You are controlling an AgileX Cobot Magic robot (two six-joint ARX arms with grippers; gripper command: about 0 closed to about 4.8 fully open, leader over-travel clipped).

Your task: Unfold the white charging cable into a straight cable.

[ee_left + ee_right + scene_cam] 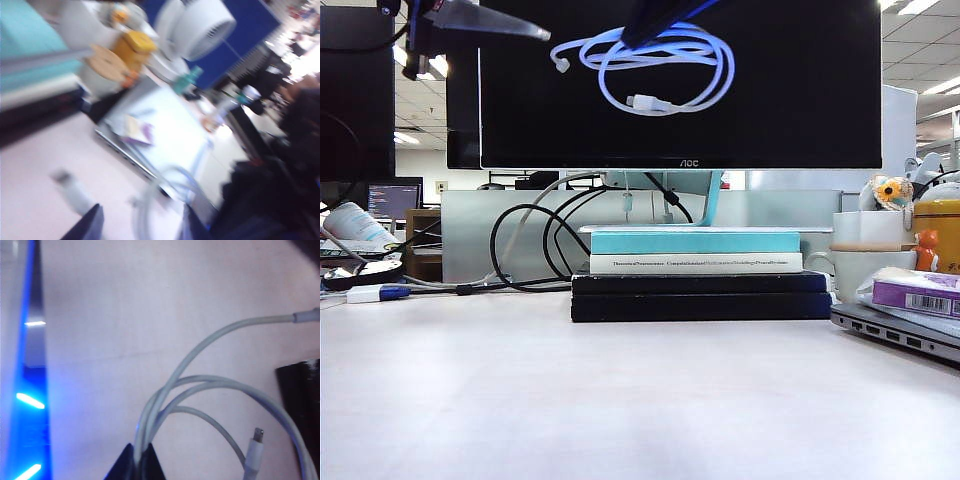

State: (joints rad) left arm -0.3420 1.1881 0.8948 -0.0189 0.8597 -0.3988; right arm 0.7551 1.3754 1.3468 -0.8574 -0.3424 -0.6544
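Overhead, coiled white charging cable hangs before the dark monitor.
Its loops are bunched, both plugs dangling free; the right gripper is clenched on the strands, while the left gripper sits near in blur, its opening impossible to tell.

White tabletop. Resting directly on it: black base slab under stacked books, silver laptop at right, white mug behind it, white block with blue tip at left.
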